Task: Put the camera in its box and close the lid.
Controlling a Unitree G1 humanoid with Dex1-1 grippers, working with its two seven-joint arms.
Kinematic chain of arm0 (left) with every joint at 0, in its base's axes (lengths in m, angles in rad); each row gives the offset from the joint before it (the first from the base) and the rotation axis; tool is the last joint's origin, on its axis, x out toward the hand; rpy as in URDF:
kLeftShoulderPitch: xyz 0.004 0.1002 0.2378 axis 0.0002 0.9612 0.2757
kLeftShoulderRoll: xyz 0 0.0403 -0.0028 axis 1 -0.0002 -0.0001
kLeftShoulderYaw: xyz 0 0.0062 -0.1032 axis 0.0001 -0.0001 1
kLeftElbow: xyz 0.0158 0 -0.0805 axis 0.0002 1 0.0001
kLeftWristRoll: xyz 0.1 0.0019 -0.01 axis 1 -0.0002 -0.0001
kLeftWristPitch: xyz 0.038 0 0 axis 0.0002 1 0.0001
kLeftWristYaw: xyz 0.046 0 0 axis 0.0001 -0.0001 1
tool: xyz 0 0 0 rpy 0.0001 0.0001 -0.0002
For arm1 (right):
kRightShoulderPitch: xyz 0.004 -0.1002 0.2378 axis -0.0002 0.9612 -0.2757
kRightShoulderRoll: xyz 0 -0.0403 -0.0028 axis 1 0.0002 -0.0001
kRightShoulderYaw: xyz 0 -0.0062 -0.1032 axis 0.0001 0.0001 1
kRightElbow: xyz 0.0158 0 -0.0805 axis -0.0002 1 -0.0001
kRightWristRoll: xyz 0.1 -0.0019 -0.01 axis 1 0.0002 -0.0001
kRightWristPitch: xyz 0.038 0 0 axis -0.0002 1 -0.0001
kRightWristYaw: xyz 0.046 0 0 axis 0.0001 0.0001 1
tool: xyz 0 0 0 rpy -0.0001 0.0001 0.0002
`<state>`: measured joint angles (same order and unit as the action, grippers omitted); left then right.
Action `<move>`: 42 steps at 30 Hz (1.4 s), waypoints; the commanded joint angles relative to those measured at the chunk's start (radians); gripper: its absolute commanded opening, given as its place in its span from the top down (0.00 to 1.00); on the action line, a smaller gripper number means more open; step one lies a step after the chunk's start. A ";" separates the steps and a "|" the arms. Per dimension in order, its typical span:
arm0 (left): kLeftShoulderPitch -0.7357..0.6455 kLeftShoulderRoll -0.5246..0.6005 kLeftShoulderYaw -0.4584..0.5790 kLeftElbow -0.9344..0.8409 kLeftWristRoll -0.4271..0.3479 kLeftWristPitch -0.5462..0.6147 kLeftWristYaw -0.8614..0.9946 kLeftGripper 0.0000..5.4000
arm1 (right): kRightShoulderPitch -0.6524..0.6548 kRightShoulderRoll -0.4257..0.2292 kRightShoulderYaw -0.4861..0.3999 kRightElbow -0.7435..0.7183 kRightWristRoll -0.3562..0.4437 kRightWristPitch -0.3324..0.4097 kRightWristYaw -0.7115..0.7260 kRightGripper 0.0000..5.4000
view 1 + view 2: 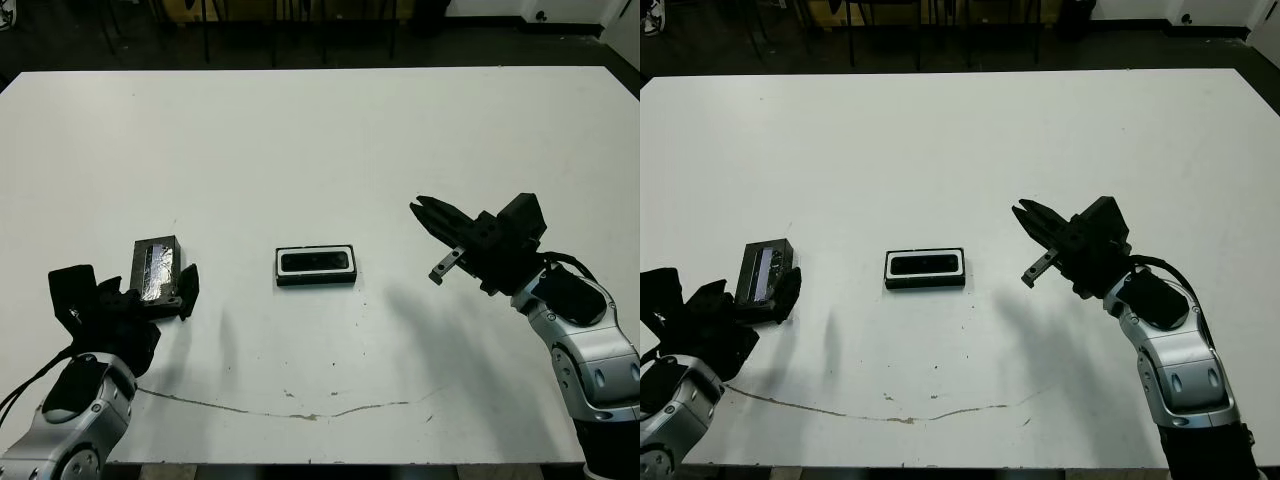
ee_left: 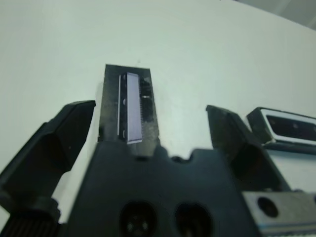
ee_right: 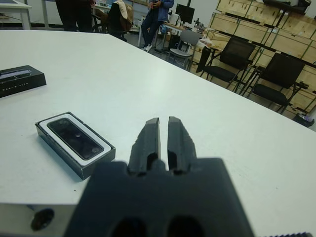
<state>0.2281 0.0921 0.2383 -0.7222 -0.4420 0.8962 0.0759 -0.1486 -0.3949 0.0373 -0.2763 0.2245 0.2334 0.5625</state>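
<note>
On the desk's (image 1: 320,120) left side, the left gripper (image 2: 150,131) stands with jaws spread wide around the lid (image 1: 157,266), not yet clamped on it. At centre, the camera (image 1: 317,262) already lies inside the box (image 1: 316,280). Well right, the right gripper (image 3: 163,138) hovers with jaws pressed together, empty. A loose or off-centre clamp could let the lid tilt or slip, landing skewed on the box.
</note>
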 commanded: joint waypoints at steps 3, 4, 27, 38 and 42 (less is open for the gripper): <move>-0.016 0.008 -0.005 0.037 0.019 0.032 0.003 0.00 | 0.016 -0.006 0.003 -0.006 0.001 0.023 -0.001 1.00; -0.019 0.009 -0.005 0.041 0.022 0.036 0.003 0.00 | 0.016 -0.005 0.002 -0.004 0.003 0.022 0.002 1.00; -0.046 -0.001 0.018 0.164 0.011 0.006 -0.042 0.25 | 0.031 -0.003 0.001 0.007 0.003 -0.013 0.006 1.00; -0.032 0.065 -0.025 0.147 0.017 0.011 -0.128 0.50 | 0.035 -0.005 0.000 0.001 0.006 0.000 0.002 1.00; -0.014 0.103 -0.059 0.126 0.051 -0.041 -0.159 0.50 | 0.035 -0.004 0.002 0.002 0.004 -0.004 0.003 1.00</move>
<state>0.1976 0.1695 0.1926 -0.5923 -0.4084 0.8724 -0.0724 -0.1295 -0.3949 0.0369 -0.2786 0.2317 0.2167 0.5667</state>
